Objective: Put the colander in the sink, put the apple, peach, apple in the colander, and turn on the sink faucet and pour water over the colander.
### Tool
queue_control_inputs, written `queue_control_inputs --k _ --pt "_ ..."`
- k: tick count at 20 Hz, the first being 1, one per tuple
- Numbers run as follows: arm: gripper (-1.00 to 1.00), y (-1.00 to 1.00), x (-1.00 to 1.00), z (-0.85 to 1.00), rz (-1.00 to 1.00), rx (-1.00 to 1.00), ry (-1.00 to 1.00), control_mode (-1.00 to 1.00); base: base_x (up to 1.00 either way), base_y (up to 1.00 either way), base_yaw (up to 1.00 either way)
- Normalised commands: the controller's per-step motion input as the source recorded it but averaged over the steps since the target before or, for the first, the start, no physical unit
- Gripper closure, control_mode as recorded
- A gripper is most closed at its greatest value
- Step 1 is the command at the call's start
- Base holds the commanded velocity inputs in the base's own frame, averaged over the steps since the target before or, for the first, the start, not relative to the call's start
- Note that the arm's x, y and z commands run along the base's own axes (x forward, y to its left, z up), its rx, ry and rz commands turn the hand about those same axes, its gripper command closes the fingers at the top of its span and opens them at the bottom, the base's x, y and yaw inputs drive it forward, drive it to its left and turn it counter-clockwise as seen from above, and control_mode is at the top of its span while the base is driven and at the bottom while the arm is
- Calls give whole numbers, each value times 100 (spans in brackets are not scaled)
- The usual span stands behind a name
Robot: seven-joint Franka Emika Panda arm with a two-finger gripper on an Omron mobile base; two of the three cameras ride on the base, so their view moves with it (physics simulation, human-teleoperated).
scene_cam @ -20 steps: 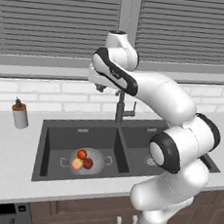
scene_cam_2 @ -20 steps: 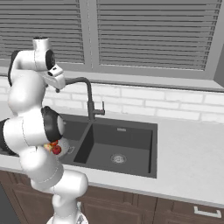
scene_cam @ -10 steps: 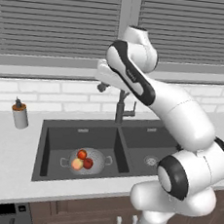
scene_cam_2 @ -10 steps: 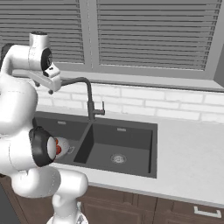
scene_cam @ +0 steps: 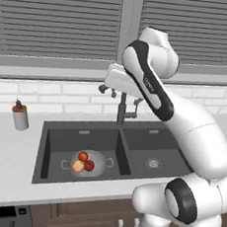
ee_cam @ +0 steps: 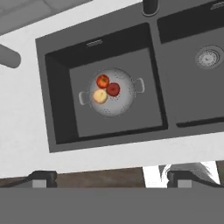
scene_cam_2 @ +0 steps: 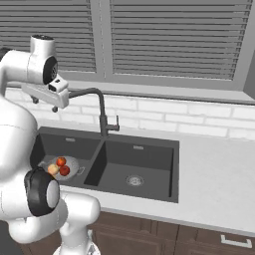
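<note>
Sink faucet (scene_cam: 121, 106): spout partly hidden behind the arm in left base view. Sink (ee_cam: 61, 127): right basin cut by hand view's right edge. Colander (scene_cam_2: 71, 165): left side hidden behind the arm in right base view.

Far wall: white brick tiles (scene_cam: 48, 96), grey slatted window blinds (scene_cam_2: 169, 37). Pale surface (scene_cam_2: 214, 174); brown cabinets (scene_cam_2: 149, 236) beneath.

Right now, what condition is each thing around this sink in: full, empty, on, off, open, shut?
colander: upright in the left basin, holding three fruits.
peach: in the colander, beside two red apples.
sink: dry; right basin bare around its drain.
sink faucet: no stream of water visible from it.
end effector: open, holding nothing, raised near the faucet.
soap dispenser: upright on the counter.
</note>
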Motion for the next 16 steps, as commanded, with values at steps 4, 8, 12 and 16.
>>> queue_control_inputs --k 4,8,12,16 --pt "-100 -54 -24 7 11 -6 0 -100 0 0 0" --pt "-100 -57 -34 -2 27 -2 -8 -100 0 0 0" --pt "-100 -63 -28 -11 40 0 -16 -100 0 0 0" --pt "-100 -60 -3 -13 51 0 -20 -100 0 0 0"
